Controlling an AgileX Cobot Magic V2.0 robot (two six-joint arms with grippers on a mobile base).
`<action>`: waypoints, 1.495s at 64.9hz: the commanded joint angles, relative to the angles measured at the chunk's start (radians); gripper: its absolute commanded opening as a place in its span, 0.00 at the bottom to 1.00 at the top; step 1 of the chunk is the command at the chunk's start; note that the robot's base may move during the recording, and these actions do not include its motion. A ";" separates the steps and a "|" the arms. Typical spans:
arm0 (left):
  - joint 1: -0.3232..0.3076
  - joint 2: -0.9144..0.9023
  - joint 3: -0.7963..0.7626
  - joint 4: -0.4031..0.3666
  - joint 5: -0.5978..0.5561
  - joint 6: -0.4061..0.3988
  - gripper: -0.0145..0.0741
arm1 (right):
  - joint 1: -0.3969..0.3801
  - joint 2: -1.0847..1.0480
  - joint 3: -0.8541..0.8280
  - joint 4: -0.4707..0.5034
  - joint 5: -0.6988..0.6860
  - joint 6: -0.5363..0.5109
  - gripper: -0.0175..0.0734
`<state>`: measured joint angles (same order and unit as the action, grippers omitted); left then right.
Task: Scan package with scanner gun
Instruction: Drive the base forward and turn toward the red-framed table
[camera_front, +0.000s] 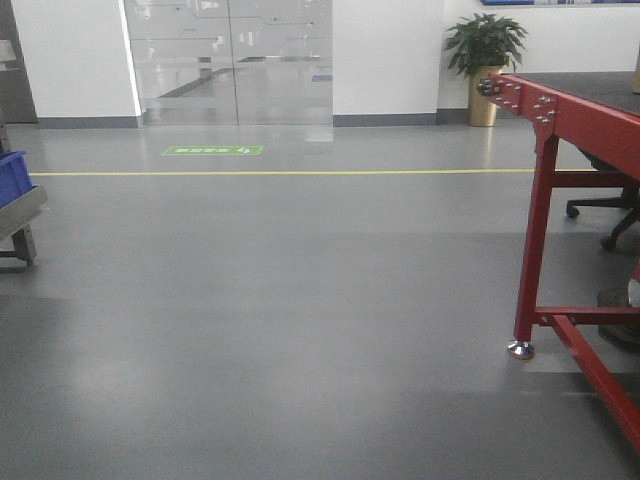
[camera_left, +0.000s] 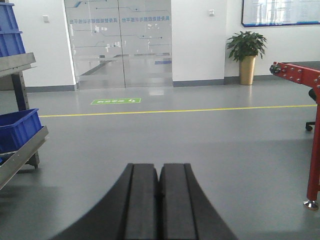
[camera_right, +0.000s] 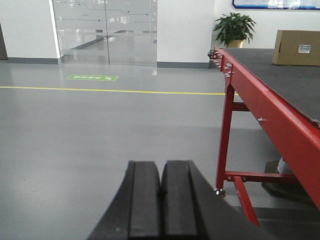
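Toward the far end of the red-framed worktop (camera_right: 260, 65) stands the package (camera_right: 295, 47), white label showing. Grey floor (camera_front: 250, 330), yellow line (camera_front: 280, 172), glass doors (camera_front: 230, 60), potted plant (camera_front: 485, 60). Left gripper (camera_left: 159, 175) and right gripper (camera_right: 161, 175): jaws closed, empty.

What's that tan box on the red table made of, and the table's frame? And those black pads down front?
The package looks like plain cardboard: matte tan faces, folded edges, a white label. The table frame seems painted metal: glossy red beams with bolts showing. The pads of the right gripper look like matte black rubber or plastic; I cannot tell which.
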<state>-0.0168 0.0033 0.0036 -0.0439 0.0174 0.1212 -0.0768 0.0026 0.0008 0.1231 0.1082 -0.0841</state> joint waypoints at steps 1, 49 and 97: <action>-0.005 -0.003 -0.004 -0.005 -0.017 -0.004 0.04 | -0.001 -0.003 -0.001 -0.003 -0.019 0.000 0.03; -0.005 -0.003 -0.004 -0.005 -0.017 -0.004 0.04 | -0.001 -0.003 -0.001 -0.003 -0.019 0.000 0.03; 0.010 -0.003 -0.004 -0.005 -0.017 -0.004 0.04 | -0.017 -0.003 -0.001 -0.003 -0.020 0.000 0.03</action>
<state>-0.0059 0.0033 0.0036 -0.0439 0.0174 0.1212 -0.0793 0.0026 0.0008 0.1231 0.1082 -0.0841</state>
